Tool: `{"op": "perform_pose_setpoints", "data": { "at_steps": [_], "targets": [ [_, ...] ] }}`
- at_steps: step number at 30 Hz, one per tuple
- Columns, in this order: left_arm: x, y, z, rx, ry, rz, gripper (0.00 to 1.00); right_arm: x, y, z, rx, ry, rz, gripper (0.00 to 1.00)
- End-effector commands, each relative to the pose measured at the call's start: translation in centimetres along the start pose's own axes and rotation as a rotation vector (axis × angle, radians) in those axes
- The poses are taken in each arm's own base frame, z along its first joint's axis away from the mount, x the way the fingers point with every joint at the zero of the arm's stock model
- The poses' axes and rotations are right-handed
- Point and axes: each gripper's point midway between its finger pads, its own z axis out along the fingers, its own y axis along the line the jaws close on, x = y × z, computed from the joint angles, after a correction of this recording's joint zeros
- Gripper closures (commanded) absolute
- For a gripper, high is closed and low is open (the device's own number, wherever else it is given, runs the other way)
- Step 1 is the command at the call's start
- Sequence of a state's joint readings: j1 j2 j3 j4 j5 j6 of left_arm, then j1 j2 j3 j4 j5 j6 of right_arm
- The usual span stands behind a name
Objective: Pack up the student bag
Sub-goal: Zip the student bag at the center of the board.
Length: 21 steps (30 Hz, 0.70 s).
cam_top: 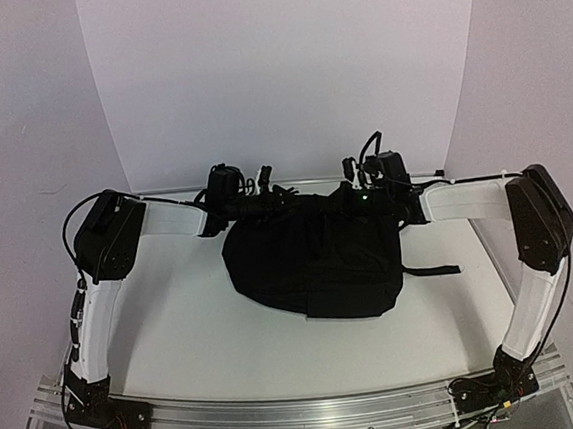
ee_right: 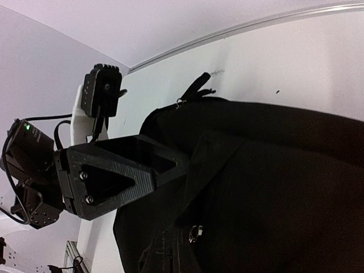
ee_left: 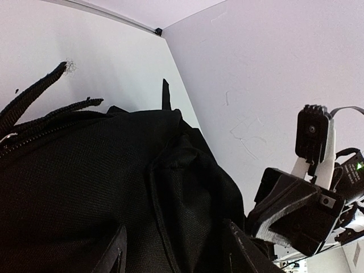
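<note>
Black woven fabric, soft and frameless, makes up the student bag, which is seen slumped on the white surface toward the far middle, between the two arms, with a loose strap trailed out to the right. Both hands are placed at its far edge, the left hand toward the left corner and the right hand toward the right corner. In the left wrist view the left hand's fingers are seen standing apart with a bulge of the bag's cloth between them; whether that cloth is pinched cannot be told. The right hand's own fingers cannot be made out against the dark cloth in its wrist view, so its opening cannot be told either. The far edge appears drawn fairly straight between the two hands, which hints at a hold, though none is plainly shown. The bag is judged limp and apt to fold or sag wherever it is unsupported; nothing about it looks fragile, and the weave should not slip much. A hold is best taken on the stitched rim beside the zipper or on the webbing straps, where layers are doubled, rather than on a flat panel.
</note>
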<state>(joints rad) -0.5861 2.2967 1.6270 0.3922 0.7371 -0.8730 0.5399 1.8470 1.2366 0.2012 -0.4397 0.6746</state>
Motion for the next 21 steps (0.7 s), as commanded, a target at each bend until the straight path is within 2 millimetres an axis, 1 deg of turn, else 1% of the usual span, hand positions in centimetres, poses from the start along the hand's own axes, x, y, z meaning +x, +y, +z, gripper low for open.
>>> {"op": "perform_pose_setpoints", "data": {
  "at_steps": [1,4,8,14,21],
  "targets": [
    [0.1,0.1,0.0,-0.011,-0.006,-0.001,0.43,2.1,2.8,-0.9,-0.036,0.024,-0.001,1.0],
    [0.1,-0.1,-0.1,-0.013,-0.007,0.004,0.43,3.9,3.2,-0.9,-0.031,0.048,0.007,1.0],
    [0.1,0.0,-0.2,-0.015,-0.008,0.009,0.43,6.0,3.7,-1.4,-0.025,0.076,0.019,1.0],
    [0.1,0.1,-0.3,-0.021,-0.013,0.016,0.43,8.9,3.6,-3.1,0.001,0.112,0.05,1.0],
    [0.1,0.2,-0.5,-0.041,-0.016,0.035,0.43,13.3,3.5,-4.4,0.032,0.19,0.068,1.0]
  ]
}}
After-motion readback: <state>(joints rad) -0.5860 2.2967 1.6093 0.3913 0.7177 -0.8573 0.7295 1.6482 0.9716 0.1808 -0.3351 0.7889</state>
